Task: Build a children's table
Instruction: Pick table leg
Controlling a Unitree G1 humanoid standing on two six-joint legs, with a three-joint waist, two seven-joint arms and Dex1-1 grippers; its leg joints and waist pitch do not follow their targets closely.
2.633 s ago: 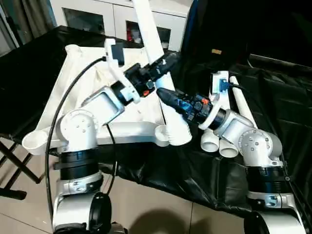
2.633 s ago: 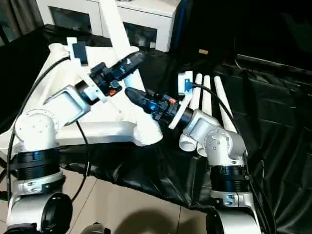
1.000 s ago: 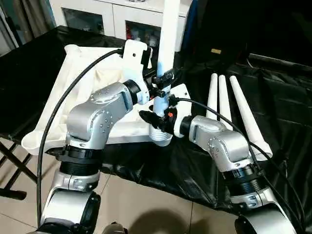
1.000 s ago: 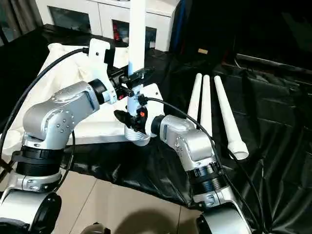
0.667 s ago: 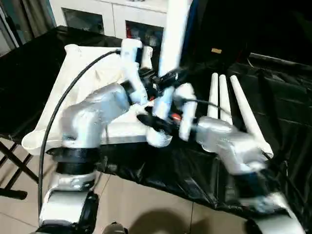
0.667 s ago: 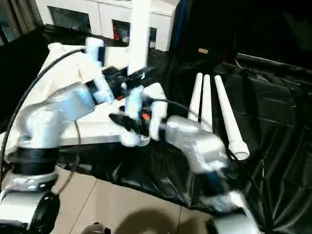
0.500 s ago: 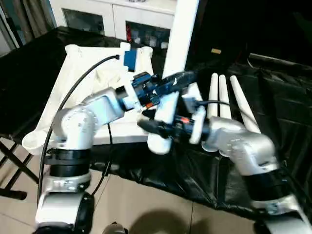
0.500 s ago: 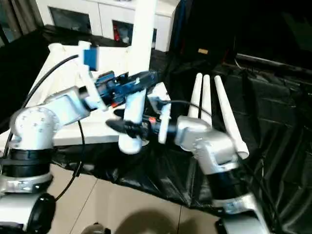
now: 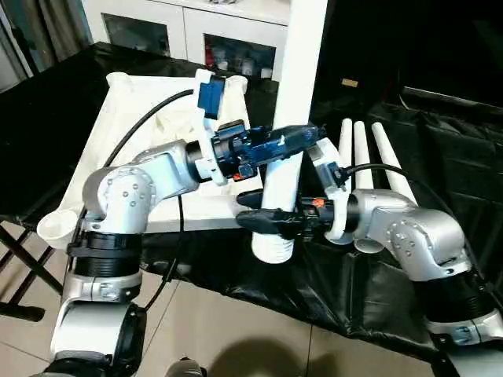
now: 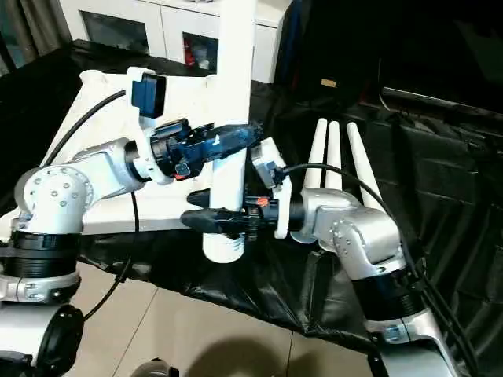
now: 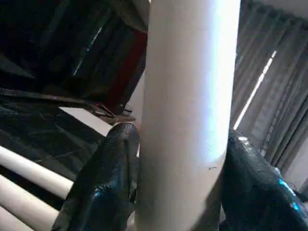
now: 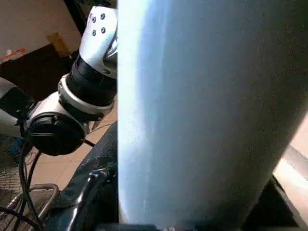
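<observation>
At the front edge of the black-draped surface (image 9: 440, 181), a long white tapered tube leg (image 9: 292, 118) stands nearly upright, its wide ribbed end hanging just past the edge. Both tools clamp it: the left tool (image 9: 302, 137) higher up, the right tool (image 9: 267, 221) near the lower end, black fingers (image 11: 103, 187) pressed on either side. Behind it lies the white plastic rectangular tabletop (image 9: 126, 133), ribbed underside up. Three more white tube legs (image 10: 334, 169) lie side by side toward the surface's right part. A white cabinet with glass doors (image 9: 196, 31) stands beyond the far edge.
</observation>
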